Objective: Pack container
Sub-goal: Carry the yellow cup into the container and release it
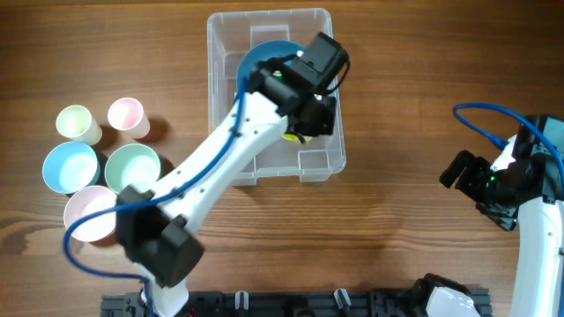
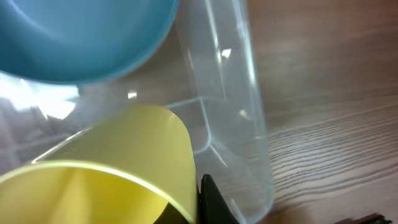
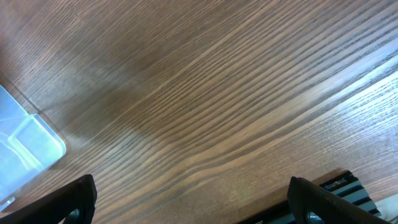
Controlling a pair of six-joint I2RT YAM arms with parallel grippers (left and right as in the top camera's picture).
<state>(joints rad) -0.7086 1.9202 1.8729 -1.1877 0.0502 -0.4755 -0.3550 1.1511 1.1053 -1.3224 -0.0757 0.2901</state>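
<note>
The clear plastic container (image 1: pixel 313 163) stands at the table's top middle, with a blue bowl (image 1: pixel 264 55) lying in its far half. My left gripper (image 1: pixel 304 123) reaches over the container and is shut on a yellow cup (image 2: pixel 118 168), holding it by the rim high above the container floor, next to the blue bowl (image 2: pixel 81 37). The container wall (image 2: pixel 249 124) shows to the cup's right. My right gripper (image 3: pixel 189 199) is open and empty over bare wood at the right side of the table (image 1: pixel 397 220). A corner of the container (image 3: pixel 25 149) shows at the left of the right wrist view.
At the left stand a yellow-green cup (image 1: pixel 75 123), a pink cup (image 1: pixel 126 114), a blue bowl (image 1: pixel 70 165), a green bowl (image 1: pixel 132 165) and a pink bowl (image 1: pixel 88 211). A black rail (image 1: pixel 308 304) runs along the front edge.
</note>
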